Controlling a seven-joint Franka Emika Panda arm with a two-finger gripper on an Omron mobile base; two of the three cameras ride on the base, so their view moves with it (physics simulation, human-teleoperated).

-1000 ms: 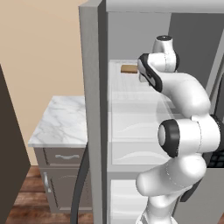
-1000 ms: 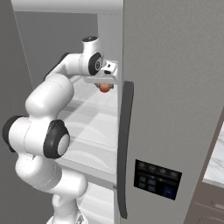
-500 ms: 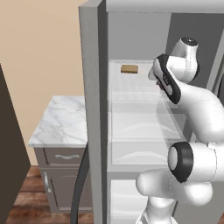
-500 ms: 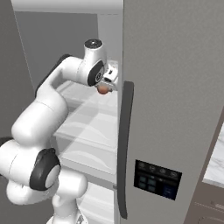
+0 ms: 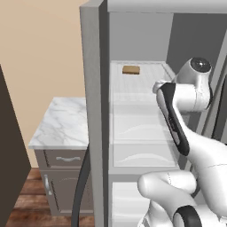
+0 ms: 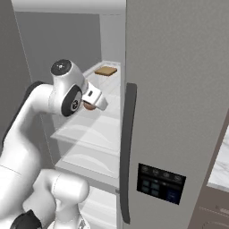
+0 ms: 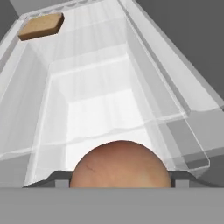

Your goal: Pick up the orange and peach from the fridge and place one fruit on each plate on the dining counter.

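Observation:
My gripper (image 6: pixel 92 103) is shut on the peach (image 7: pixel 120 164), a dull reddish-tan round fruit sitting low and centred in the hand view. From the right base view the peach (image 6: pixel 89 106) peeks out under the white hand, in front of the fridge's upper shelf. The grey fridge (image 6: pixel 179 103) stands open, with pale translucent shelves and drawers (image 7: pixel 100 100) below and beyond the fruit. Its long dark door handle (image 6: pixel 127 147) curves down just right of my hand. The orange, the plates and the dining counter are out of view.
A flat brown slab (image 7: pixel 41 25) lies at the back of the upper shelf (image 5: pixel 131 69). A small marble-topped drawer cabinet (image 5: pixel 62 122) stands left of the fridge. The fridge's side wall (image 5: pixel 93 88) and door close in on both sides of my arm.
My hand has drawn back from the upper shelf toward the fridge's front and a little lower, carrying the peach. The arm's elbow has swung round.

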